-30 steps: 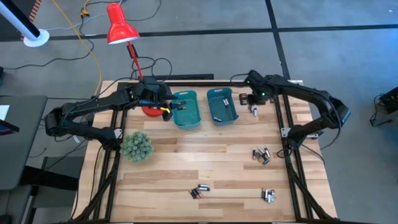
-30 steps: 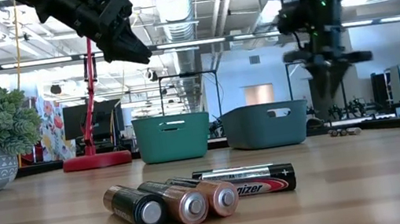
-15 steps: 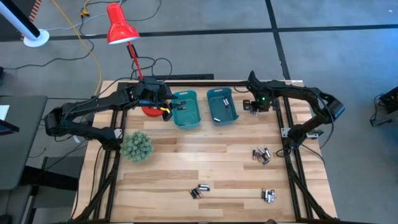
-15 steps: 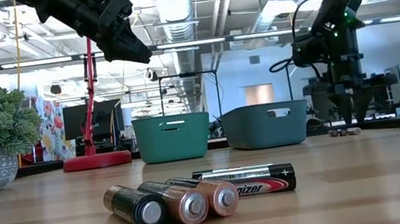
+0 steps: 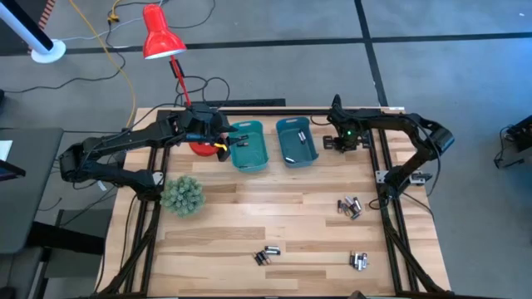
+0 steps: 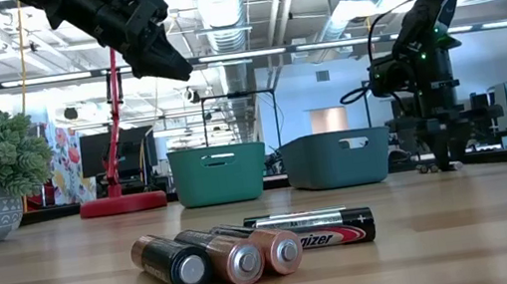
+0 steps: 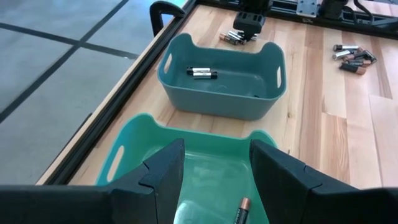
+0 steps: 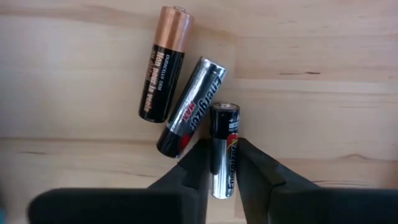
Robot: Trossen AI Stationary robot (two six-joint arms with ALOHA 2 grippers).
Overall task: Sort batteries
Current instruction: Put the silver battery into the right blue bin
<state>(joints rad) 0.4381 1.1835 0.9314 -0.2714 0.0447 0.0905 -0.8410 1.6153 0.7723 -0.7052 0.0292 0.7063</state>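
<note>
The batteries (image 8: 221, 146) are small hard cylinders with smooth printed jackets, so I judge them light, stiff and a little slippery; they will roll if one pushes them on the side. The best hold is across the middle of the body, with the fingers on the two long sides.

In the right wrist view three cells lie together on the wooden surface (image 8: 323, 56), touching: one black with a copper end (image 8: 164, 62), one silver and black (image 8: 191, 107), and one silver, black and red. The right gripper (image 8: 221, 163) is down at the surface beside the darker bin (image 5: 297, 141). Its fingers stand on both sides of the third cell, narrow and almost touching it. I cannot tell if they press it already.

The left gripper (image 7: 214, 171) hangs above the lighter teal bin (image 7: 134, 146) with its fingers wide apart and empty. One copper-ended cell (image 7: 239, 211) lies in this bin, and three cells (image 7: 200, 73) lie in the darker bin. More groups rest on the surface: one near the front middle (image 5: 267, 256), one at the front right (image 5: 358, 261) and one on the right side (image 5: 349, 206).
</note>
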